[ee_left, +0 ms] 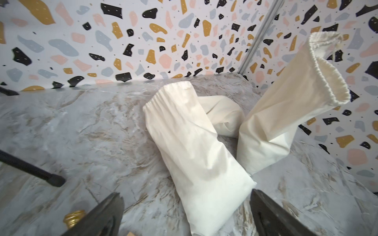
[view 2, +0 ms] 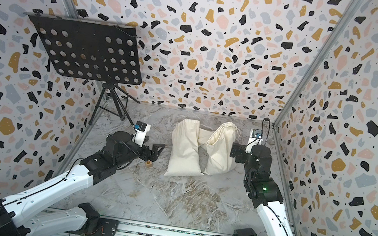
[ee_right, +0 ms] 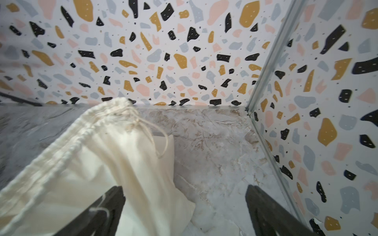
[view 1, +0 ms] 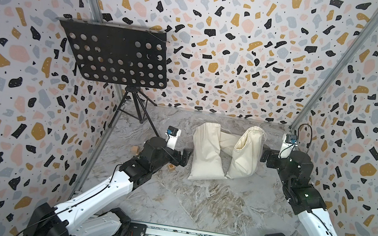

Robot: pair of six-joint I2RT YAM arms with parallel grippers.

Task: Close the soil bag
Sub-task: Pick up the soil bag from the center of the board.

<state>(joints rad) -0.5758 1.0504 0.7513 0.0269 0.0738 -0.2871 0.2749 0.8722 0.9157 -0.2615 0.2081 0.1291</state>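
1. Our left pincer gapes wide, holding nothing; so does the right pincer.
2. Just ahead of the left jaws lies the plump cream-white cloth soil bag, base end nearest, pleated neck farthest.
3. We judge it soft, heavy and saggy. It is best pinched at the neck; we cannot see its cords.
4. Our left arm stretches low, wrist level.

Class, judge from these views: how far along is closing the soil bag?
Done: nothing that shows. The soil bag lies on the table with its pleated neck lying flat, not cinched.
In hand: nothing. The left gripper and right gripper are open, holding nothing.
Left: the whole job, drawing the neck tight.
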